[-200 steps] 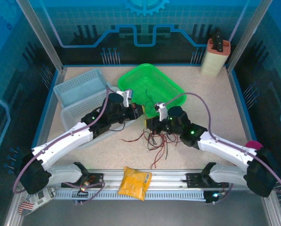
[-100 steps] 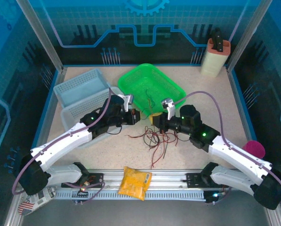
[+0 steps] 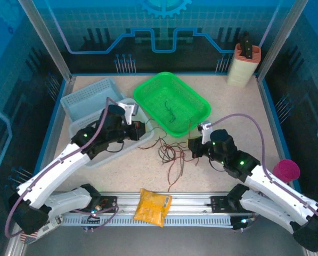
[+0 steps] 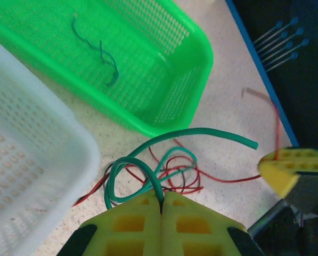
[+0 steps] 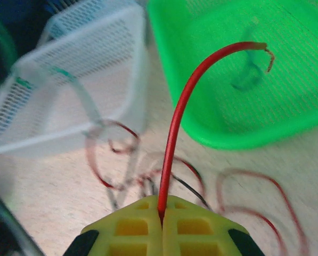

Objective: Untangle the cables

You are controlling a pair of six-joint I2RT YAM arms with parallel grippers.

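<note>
At the left, two grey baskets (image 3: 87, 104) are sitting together, one overlapping the other. The left gripper (image 3: 141, 130) is hovering over the right rim of the nearer one. In its wrist view its yellow fingers (image 4: 132, 224) are pressing together and pinching a green cable (image 4: 201, 132), which is looping out over the table and ending free just beside the green basket (image 4: 193, 74). A dark green strand (image 4: 103, 53) is lying alone inside that basket.

The cables (image 3: 169, 154) are lying in a loose red, green and black tangle on the table between the two grippers, just in front of the green basket. A yellow bag (image 3: 152, 207) is resting on the rail at the near edge.

Just right of the tangle, the right gripper (image 3: 192, 148) is hovering well above the table. Its jaws are closed and pinching a red cable (image 5: 174, 122), which is arching up toward the green basket with a frayed tip. Further right, a pink cup (image 3: 286, 170) is standing by the right arm, and a beige holder (image 3: 244, 65) is standing in the far corner.
</note>
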